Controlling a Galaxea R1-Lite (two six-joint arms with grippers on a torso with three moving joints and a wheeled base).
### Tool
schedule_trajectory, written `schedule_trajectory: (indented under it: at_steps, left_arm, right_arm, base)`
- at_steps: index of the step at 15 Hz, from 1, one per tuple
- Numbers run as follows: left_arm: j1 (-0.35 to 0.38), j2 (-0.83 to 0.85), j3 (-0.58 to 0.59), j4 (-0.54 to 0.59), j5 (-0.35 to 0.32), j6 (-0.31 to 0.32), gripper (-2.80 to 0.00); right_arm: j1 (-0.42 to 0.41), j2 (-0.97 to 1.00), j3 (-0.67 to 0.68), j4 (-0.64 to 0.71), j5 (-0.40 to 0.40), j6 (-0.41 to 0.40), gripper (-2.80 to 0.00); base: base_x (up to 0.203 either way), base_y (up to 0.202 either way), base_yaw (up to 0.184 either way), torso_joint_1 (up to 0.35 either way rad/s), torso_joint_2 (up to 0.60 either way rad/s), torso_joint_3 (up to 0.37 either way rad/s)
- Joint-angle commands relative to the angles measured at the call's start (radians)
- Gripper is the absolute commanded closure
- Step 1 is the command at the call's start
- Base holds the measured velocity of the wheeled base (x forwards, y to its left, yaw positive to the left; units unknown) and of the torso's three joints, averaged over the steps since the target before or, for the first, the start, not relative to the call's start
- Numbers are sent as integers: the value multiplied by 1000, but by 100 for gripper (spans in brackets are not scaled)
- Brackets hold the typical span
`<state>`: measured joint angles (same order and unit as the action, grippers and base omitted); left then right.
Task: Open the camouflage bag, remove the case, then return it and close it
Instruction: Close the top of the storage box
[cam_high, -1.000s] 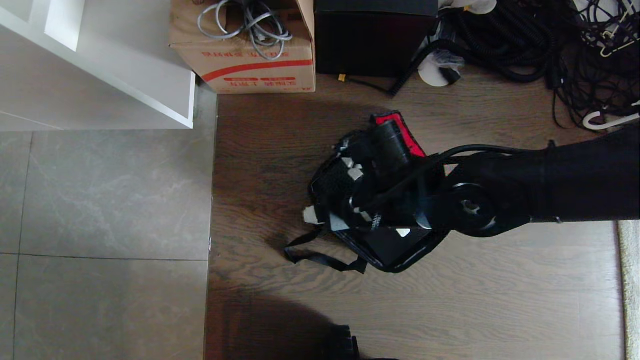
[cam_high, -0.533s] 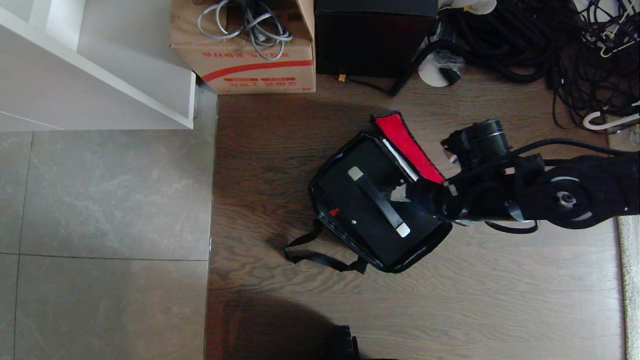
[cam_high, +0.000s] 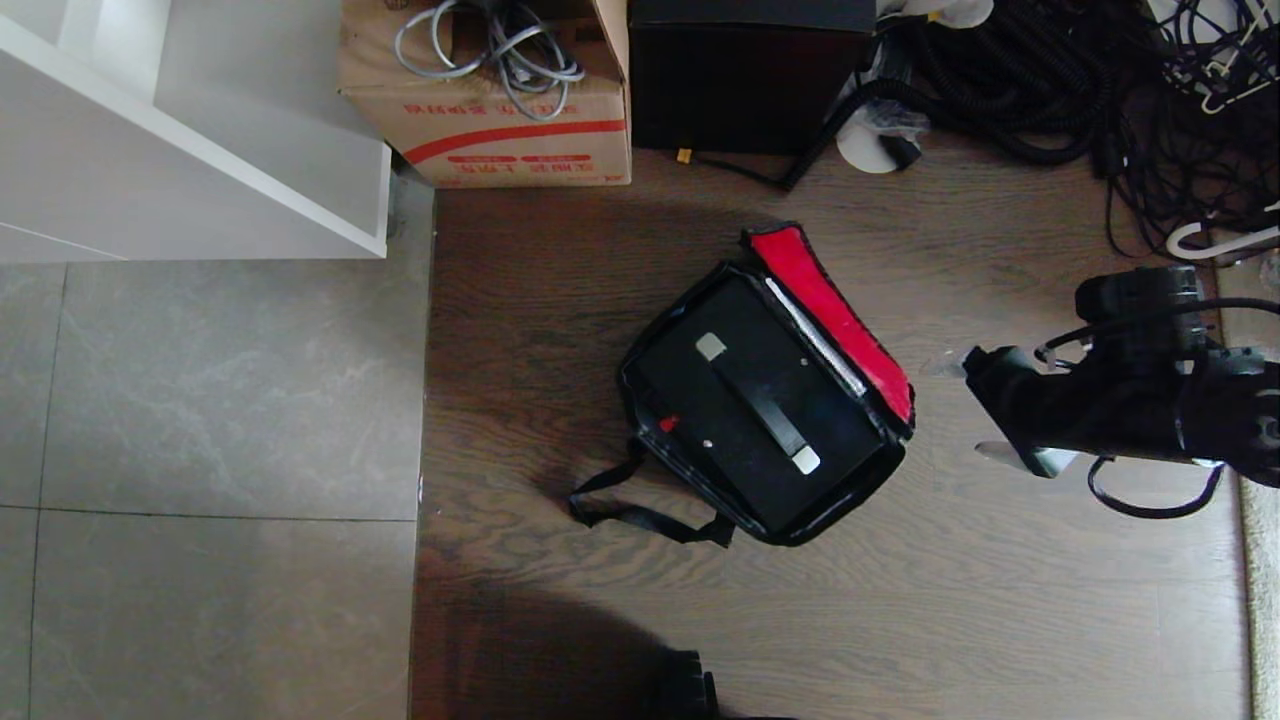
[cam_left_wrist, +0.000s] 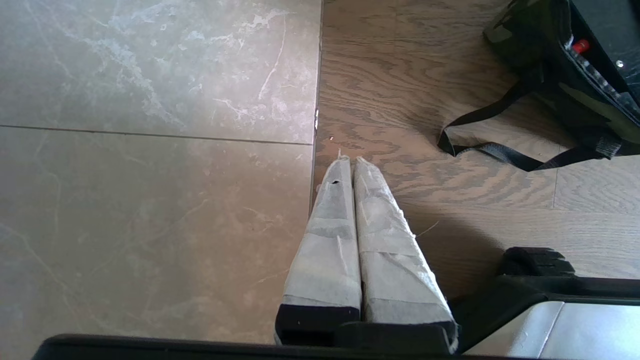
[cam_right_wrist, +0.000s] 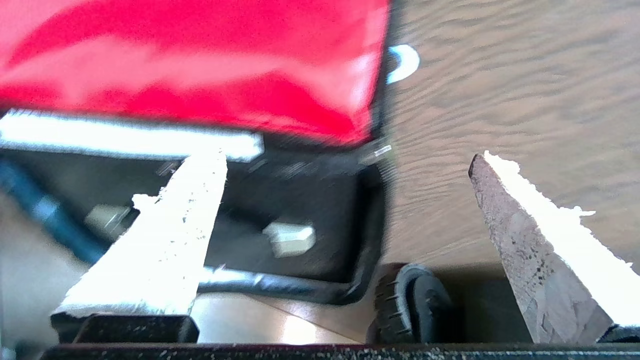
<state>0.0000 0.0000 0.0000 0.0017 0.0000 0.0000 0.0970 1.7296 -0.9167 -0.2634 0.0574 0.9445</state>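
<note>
While empty, right gripper beside camouflage bag

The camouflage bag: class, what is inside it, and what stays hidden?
Inside the open camouflage bag lies the black case, flat, its bar handle and small red knob facing up. The case fills the opening, so whatever is beneath it cannot be seen.

Dark wood-grain plank floor fills the centre and right; grey marbled stone tiles lie left, a white cabinet upper left.
</note>
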Motion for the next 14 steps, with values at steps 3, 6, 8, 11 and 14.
schedule_trajectory:
  at_steps: [3, 6, 8, 11, 14]
  left_arm:
    - [0, 0, 0, 0, 0, 0, 0]
    - [0, 0, 0, 0, 0, 0, 0]
    - [0, 0, 0, 0, 0, 0, 0]
    - [0, 0, 0, 0, 0, -2, 0]
    - [0, 0, 0, 0, 0, -1, 0]
  right_arm:
    - [-50, 167, -42, -11, 4, 86, -280]
    - [-51, 262, -132, -14, 6, 123, -280]
    - [-49, 323, -197, -16, 17, 136, -280]
    - [-35, 381, -291, -16, 30, 178, -280]
    - [-23, 393, -354, -19, 43, 253, -280]
  base:
    - [0, 0, 0, 0, 0, 0]
    - [0, 0, 0, 0, 0, 0]
    - [0, 0, 0, 0, 0, 0]
    - [0, 0, 0, 0, 0, 0]
    - [0, 0, 0, 0, 0, 0]
